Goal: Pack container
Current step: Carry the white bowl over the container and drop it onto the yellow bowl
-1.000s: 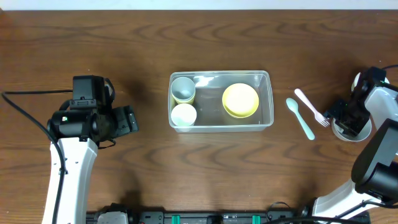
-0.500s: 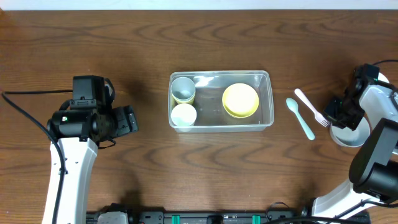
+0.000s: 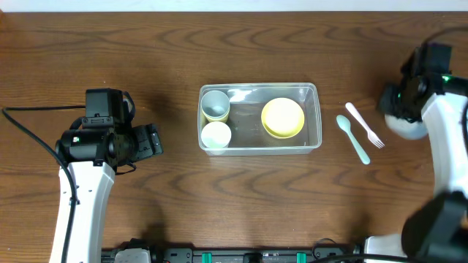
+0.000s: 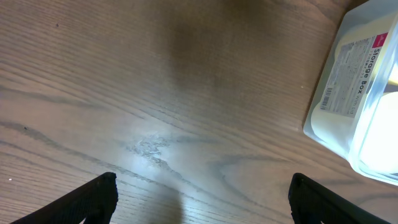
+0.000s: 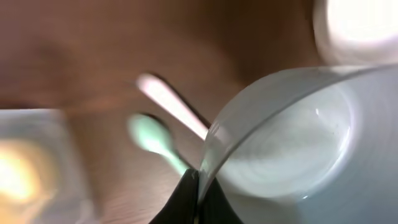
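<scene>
Container (image 3: 247,126): sitting mid-table, holding two cups (image 3: 215,104) and a yellow bowl (image 3: 283,117).
Right gripper (image 5: 198,186): pinching the rim of a white bowl (image 5: 292,143), jaws closed on it.
Left gripper (image 4: 202,202): hovering wide open, left of the container.
Spoon (image 3: 353,138) and fork (image 3: 365,125): lying between container and white bowl.

Left wrist view: one white label (image 4: 350,78) was stuck on the end of the clear container (image 4: 329,127) facing that camera. Its largest print, in dark letters running along the label, read "Storage Box". The smaller lines beside it and a barcode-like block at the lower end were too fine to read. A pink-red patch at the label's top corner bore a mark that was not legible.
</scene>
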{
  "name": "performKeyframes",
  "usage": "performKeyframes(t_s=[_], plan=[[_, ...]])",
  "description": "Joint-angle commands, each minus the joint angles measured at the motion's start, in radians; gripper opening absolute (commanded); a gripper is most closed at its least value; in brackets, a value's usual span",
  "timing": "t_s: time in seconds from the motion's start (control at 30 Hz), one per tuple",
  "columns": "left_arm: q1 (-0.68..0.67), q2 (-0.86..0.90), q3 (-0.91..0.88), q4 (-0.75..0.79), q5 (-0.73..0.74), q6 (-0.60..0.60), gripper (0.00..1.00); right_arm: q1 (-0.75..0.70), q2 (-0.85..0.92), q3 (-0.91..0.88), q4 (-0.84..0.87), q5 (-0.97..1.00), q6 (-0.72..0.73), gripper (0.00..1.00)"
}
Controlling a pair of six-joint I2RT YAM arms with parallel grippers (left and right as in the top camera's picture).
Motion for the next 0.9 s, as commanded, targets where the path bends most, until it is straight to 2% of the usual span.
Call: performKeyframes(t_s=[0.0, 0.23, 0.4, 0.53, 0.73, 0.87], plan=[[0.005, 0.004, 0.0, -0.002, -0.001, -0.013, 0.88, 0.101, -0.106, 0.037, 0.005, -0.087, -0.128, 0.02], [0.005, 0.004, 0.0, -0.002, -0.001, -0.013, 0.88, 0.406, -0.128, 0.032, -0.004, -0.089, -0.304, 0.01], [0.005, 0.004, 0.0, -0.002, -0.001, -0.013, 0.88, 0.565, -0.078, 0.026, -0.002, -0.084, -0.349, 0.02], [0.005, 0.004, 0.0, -0.002, -0.001, -0.013, 0.88, 0.639, -0.005, 0.026, 0.001, -0.085, -0.33, 0.03], [0.005, 0.004, 0.0, -0.002, -0.001, -0.013, 0.88, 0.672, 0.105, 0.026, 0.007, -0.085, -0.307, 0.04], [0.005, 0.004, 0.0, -0.002, -0.001, -0.013, 0.88, 0.669, 0.154, 0.026, 0.016, -0.084, -0.296, 0.13]])
